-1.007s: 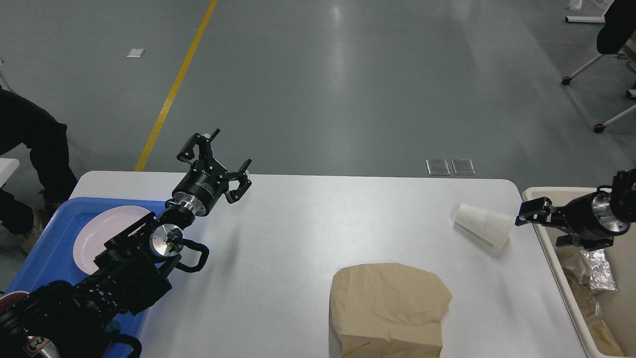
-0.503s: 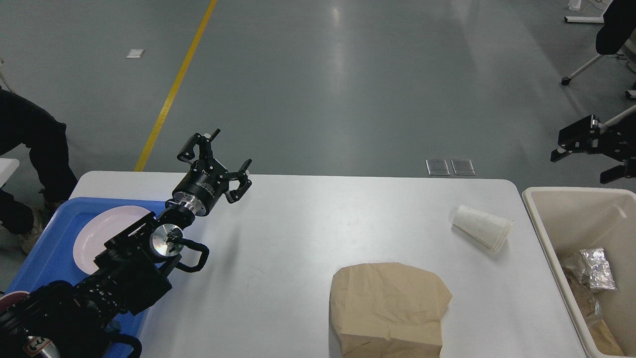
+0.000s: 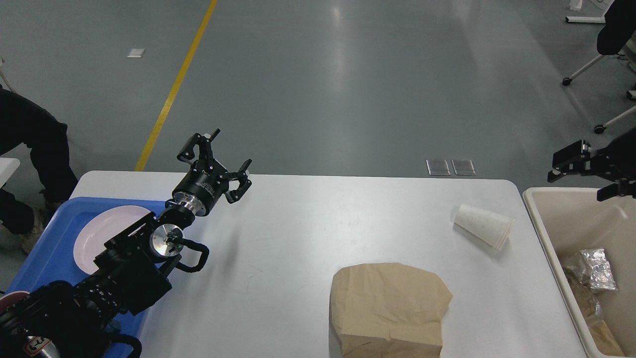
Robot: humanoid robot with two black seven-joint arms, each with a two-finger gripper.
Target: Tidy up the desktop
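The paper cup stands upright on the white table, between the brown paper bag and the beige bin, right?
Not quite. In the head view the paper cup lies on its side on the white table, between the brown paper bag and the beige bin.

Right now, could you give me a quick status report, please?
Left pincer open, empty. Right pincer open above bin. Cup and paper bag on desktop.

Bright, even overhead light; soft glare streak on floor (image 3: pixel 343 44); sharp focus, faint shadows.
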